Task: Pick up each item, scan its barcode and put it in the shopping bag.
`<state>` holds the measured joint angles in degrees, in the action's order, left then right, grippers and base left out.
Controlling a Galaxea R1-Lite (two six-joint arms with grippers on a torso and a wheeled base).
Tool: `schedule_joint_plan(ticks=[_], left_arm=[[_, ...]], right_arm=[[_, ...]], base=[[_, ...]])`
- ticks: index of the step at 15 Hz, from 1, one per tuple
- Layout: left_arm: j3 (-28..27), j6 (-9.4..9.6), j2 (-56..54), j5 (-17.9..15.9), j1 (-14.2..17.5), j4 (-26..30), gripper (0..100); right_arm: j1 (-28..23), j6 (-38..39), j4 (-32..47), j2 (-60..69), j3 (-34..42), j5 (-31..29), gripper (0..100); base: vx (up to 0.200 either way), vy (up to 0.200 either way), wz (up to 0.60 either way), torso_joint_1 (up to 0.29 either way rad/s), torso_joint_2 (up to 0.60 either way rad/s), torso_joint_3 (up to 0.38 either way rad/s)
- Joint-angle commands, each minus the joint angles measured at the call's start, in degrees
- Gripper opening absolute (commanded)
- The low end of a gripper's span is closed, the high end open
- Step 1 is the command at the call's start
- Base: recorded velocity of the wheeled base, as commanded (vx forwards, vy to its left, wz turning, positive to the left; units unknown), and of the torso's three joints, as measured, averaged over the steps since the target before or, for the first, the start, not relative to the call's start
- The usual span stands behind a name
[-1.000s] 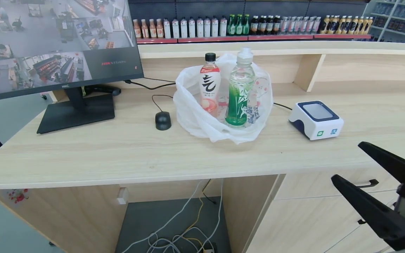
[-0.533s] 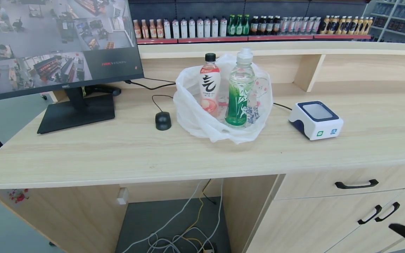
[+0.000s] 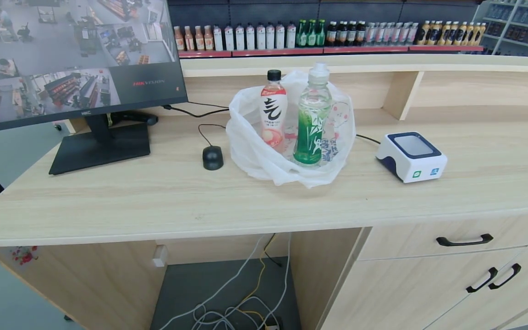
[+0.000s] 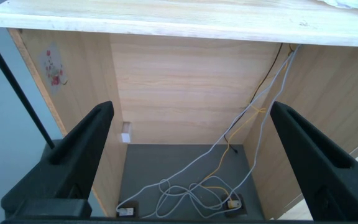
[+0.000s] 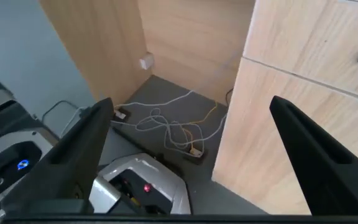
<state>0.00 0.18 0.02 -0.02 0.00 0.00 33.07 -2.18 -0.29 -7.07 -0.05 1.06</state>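
A white plastic shopping bag (image 3: 264, 160) stands open in the middle of the wooden counter (image 3: 154, 192). Inside it stand a pink peach drink bottle (image 3: 273, 111) with a black cap and a green tea bottle (image 3: 312, 119) with a white cap, both upright. The white and blue barcode scanner (image 3: 410, 156) sits to the right of the bag. My left gripper (image 4: 191, 112) hangs open below the counter's front edge, facing the recess with cables. My right gripper (image 5: 191, 106) is open too, low down beside the cabinet (image 5: 303, 93), holding nothing.
A monitor (image 3: 62, 59) on a black stand occupies the counter's left, with a black mouse (image 3: 212, 157) beside the bag. Drawers with black handles (image 3: 464, 240) are under the counter at right. Cables (image 3: 241, 293) lie in the recess below. Shelves of bottles (image 3: 328, 32) line the back.
My open right gripper has dropped down and out of the head view's lower right corner. The bag, bottles and scanner have not moved.
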Motion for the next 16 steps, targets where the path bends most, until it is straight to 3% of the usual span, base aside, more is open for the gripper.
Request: schedule_joint_plan(ticks=[1, 2, 3, 4, 5, 10, 16], left_arm=[[0.00, -0.01, -0.02, 0.02, 0.00, 0.00, 100], [0.00, -0.09, -0.02, 0.02, 0.00, 0.00, 100], [0.00, -0.09, -0.02, 0.02, 0.00, 0.00, 100], [0.00, -0.09, -0.02, 0.02, 0.00, 0.00, 100], [0.00, -0.09, -0.02, 0.02, 0.00, 0.00, 100], [0.00, -0.01, -0.02, 0.02, 0.00, 0.00, 100], [0.00, -0.18, -0.02, 0.02, 0.00, 0.00, 100]], right_arm=[[-11.01, 0.07, -0.06, 0.83, 0.05, -0.80, 100], [-19.19, 0.25, -0.06, 0.57, 0.05, -0.80, 100], [-21.47, 0.42, -0.06, 0.39, 0.05, -0.80, 100], [-31.84, 1.83, -0.06, -1.02, 0.05, -0.80, 100], [-34.22, 1.65, -0.06, -1.54, 0.05, -0.80, 100], [-32.90, 1.83, 0.03, 7.07, 0.05, -0.80, 100], [-32.90, 2.53, 0.03, 7.07, 0.05, -0.80, 100]], base=[[0.000, 0.000, 0.00, 0.000, 0.00, 0.000], [0.000, 0.000, 0.00, 0.000, 0.00, 0.000], [0.000, 0.000, 0.00, 0.000, 0.00, 0.000], [0.000, 0.000, 0.00, 0.000, 0.00, 0.000], [0.000, 0.000, 0.00, 0.000, 0.00, 0.000], [0.000, 0.000, 0.00, 0.000, 0.00, 0.000], [0.000, 0.000, 0.00, 0.000, 0.00, 0.000]])
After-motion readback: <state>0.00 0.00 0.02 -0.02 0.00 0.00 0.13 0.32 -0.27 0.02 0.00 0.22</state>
